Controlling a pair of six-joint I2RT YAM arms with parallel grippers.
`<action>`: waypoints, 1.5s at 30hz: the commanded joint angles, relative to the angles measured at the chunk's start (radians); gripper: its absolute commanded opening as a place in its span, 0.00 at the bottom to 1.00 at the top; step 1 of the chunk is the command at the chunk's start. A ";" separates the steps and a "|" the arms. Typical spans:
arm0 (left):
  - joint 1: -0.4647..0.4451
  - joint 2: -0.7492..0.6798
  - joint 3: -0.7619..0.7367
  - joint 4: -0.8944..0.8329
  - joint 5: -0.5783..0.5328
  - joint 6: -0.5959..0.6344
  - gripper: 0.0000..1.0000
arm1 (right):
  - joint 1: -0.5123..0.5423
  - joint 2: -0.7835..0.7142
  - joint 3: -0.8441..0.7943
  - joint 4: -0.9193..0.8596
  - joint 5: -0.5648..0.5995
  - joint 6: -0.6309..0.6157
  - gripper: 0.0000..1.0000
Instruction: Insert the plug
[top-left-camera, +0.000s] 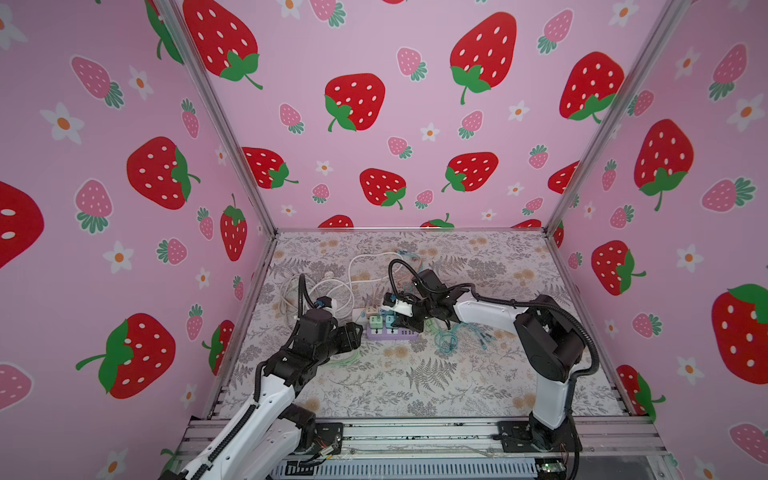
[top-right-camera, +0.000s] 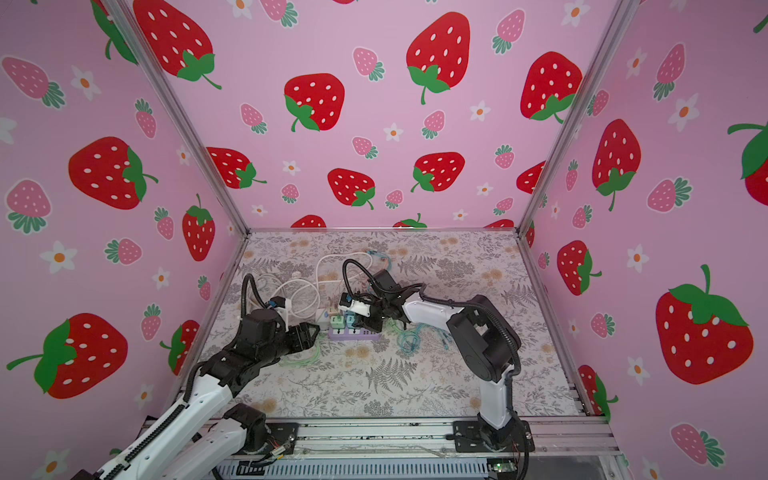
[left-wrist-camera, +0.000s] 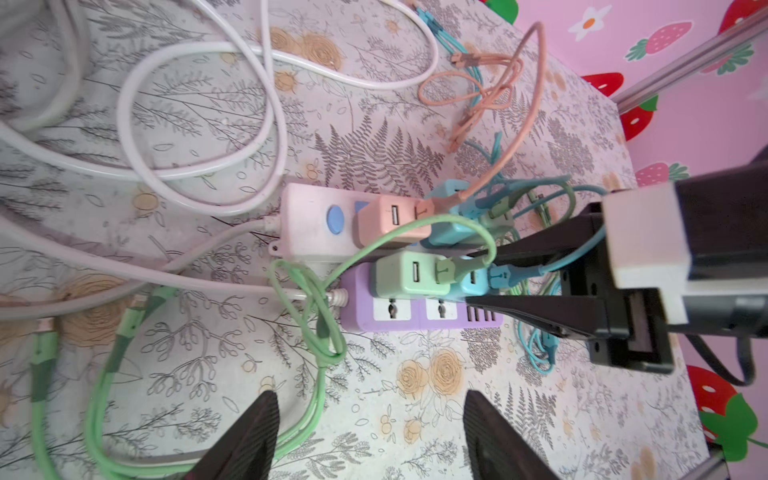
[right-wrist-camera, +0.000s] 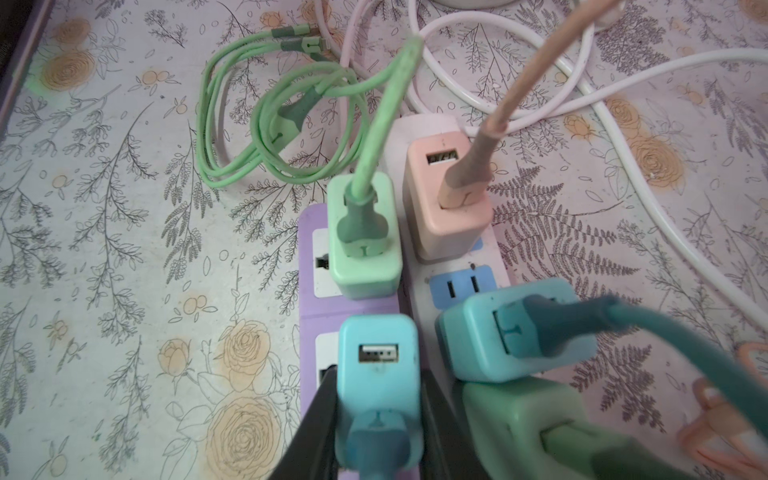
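Left gripper (left-wrist-camera: 370, 401): jaws apart, empty, just short of the purple power strip (left-wrist-camera: 357, 293). Right gripper (right-wrist-camera: 380, 386): clamped on the blue plug (right-wrist-camera: 378, 357), which stands in the strip's socket, apparently seated. Remaining: confirm full seating, release.

Soft, even light fills the enclosure, bright and diffuse; its source cannot be told. The pink walls (top-left-camera: 415, 174) lend a faint rosy cast. Shadows on the bench (top-left-camera: 415, 390) are weak and lie close beneath the arms. In both top views the wide lens bends the frame posts and stretches the strawberry print toward the edges, and the small things at mid-bench look slightly smeared. In the left wrist view the left claw (left-wrist-camera: 370, 397) shows as two dark, blurred wedges, while the bench pattern beyond is sharp. In the right wrist view the blue plug (right-wrist-camera: 376, 365) and the teal cable (right-wrist-camera: 665, 328) nearest the lens are soft.
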 joint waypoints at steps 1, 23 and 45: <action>0.019 0.004 0.043 -0.051 -0.053 0.003 0.74 | 0.008 -0.029 0.000 -0.124 0.002 0.024 0.30; 0.195 0.180 0.049 0.178 -0.408 0.234 0.87 | 0.008 -0.234 -0.160 -0.120 -0.104 0.140 0.75; 0.347 0.411 -0.125 0.830 -0.270 0.491 0.89 | -0.253 -0.645 -0.508 0.369 0.380 0.387 0.82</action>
